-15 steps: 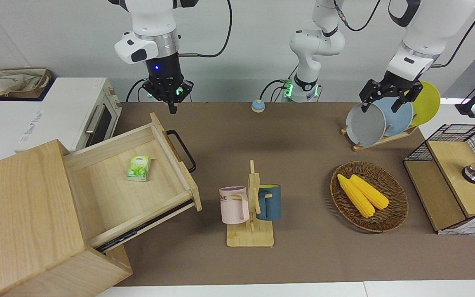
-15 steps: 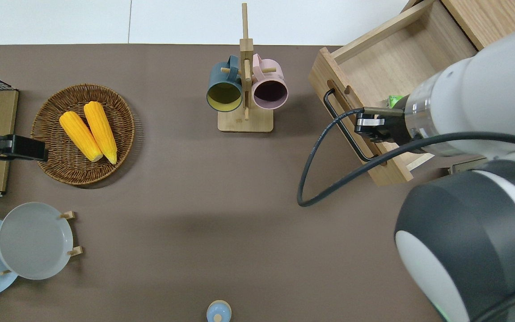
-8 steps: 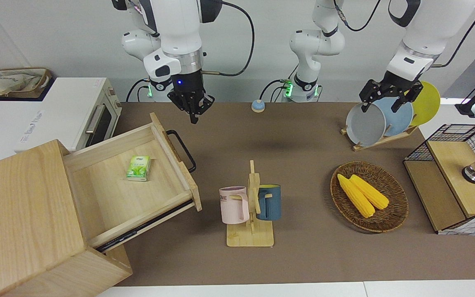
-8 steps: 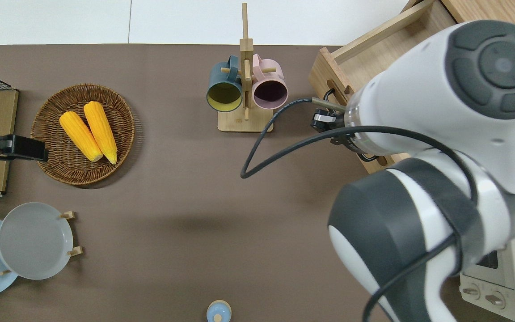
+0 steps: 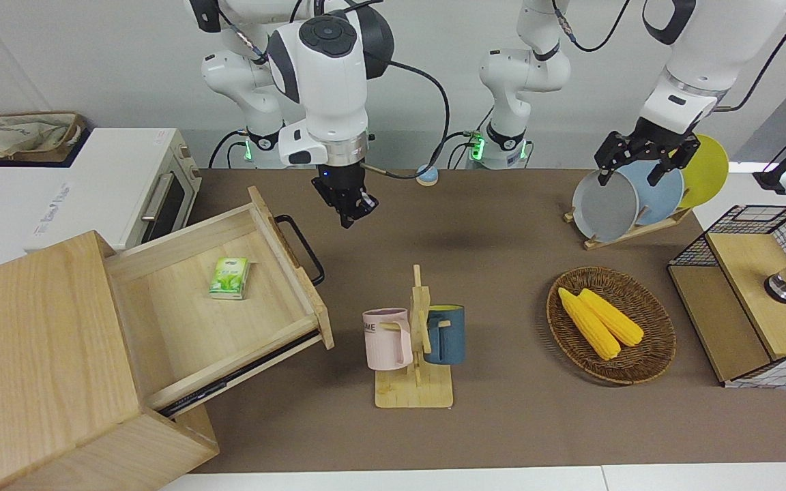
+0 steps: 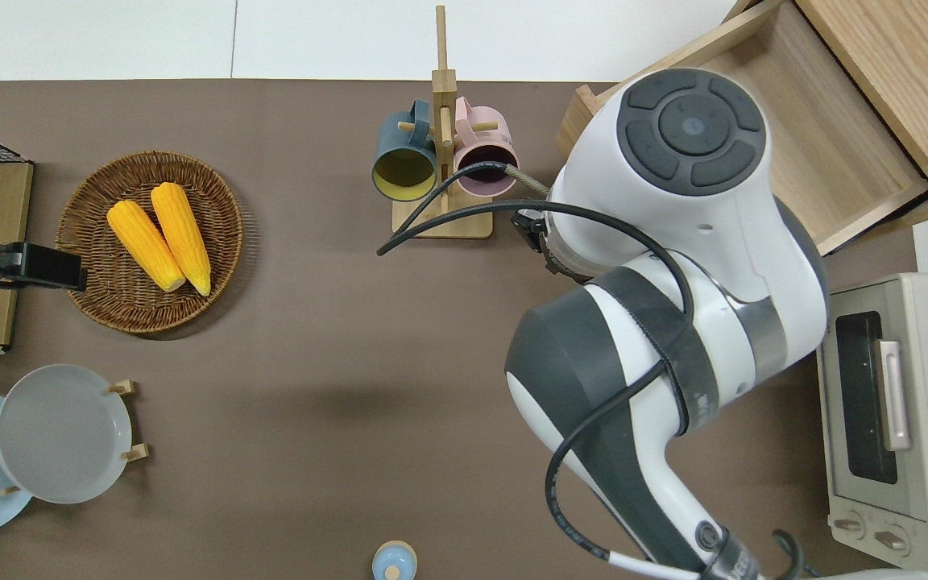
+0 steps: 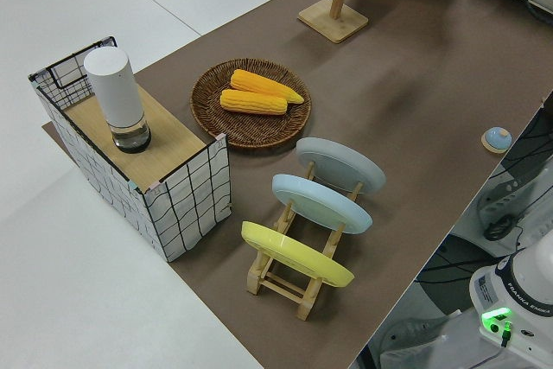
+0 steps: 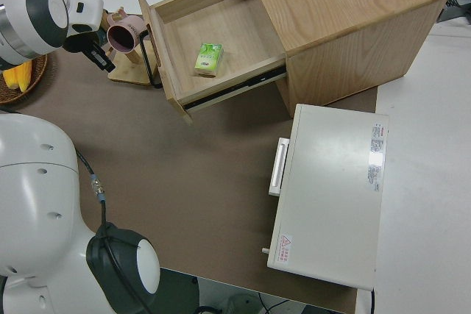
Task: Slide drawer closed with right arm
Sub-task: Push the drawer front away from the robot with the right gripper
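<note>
The drawer (image 5: 181, 320) stands pulled far out of the big pale wooden box (image 5: 31, 341), and a small green packet (image 5: 229, 278) lies on its floor. Its black loop handle (image 5: 308, 247) faces the middle of the table. My right gripper (image 5: 351, 213) hangs shut and holds nothing. It is up in the air, over the brown mat between the drawer's front panel and the mug rack (image 6: 441, 225), apart from the handle. In the right side view the right gripper (image 8: 99, 56) shows beside the handle (image 8: 151, 60) of the drawer (image 8: 235, 42). From overhead the arm hides the handle. The left arm is parked.
A white toaster oven (image 5: 127, 187) stands beside the wooden box, nearer to the robots. The mug rack (image 5: 415, 341) holds a pink and a blue mug. Toward the left arm's end are a wicker basket (image 5: 659, 354) with corn, a plate rack (image 5: 628, 232) and a mesh cabinet (image 5: 748, 293).
The right gripper has moved away from above the drawer's front and handle, toward the middle of the table, and has come lower. The drawer has not moved.
</note>
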Motion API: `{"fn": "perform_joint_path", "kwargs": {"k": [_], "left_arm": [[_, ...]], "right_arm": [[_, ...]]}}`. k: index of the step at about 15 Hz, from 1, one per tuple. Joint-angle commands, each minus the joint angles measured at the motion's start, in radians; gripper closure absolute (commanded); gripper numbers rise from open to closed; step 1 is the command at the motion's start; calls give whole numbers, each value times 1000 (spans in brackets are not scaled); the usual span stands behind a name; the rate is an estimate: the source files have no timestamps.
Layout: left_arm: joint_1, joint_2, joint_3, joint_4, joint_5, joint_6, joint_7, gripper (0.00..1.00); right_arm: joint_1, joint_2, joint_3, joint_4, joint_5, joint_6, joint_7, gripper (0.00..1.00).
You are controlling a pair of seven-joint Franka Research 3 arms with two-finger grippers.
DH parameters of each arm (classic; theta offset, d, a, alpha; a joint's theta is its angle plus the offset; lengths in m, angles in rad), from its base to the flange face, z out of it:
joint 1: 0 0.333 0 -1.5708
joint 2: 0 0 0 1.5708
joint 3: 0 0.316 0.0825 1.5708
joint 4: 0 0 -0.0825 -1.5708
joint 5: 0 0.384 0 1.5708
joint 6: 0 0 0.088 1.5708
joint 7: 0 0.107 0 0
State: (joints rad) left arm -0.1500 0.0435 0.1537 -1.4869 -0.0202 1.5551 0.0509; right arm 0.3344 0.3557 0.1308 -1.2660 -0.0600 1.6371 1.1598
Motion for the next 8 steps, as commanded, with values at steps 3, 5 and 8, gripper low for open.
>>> {"fn": "perform_joint_path", "kwargs": {"k": [3,5,8], "left_arm": [[-17,13,17,20,12,0,7,5],[-17,13,17,20,12,0,7,5],[-17,13,17,20,12,0,7,2]], "right_arm": [[3,54,-8,-12,11,13,197,1000],[3,80,-10,-13,11,18,253,1000],[-9,104,-17,-13,9,20,247,1000]]}}
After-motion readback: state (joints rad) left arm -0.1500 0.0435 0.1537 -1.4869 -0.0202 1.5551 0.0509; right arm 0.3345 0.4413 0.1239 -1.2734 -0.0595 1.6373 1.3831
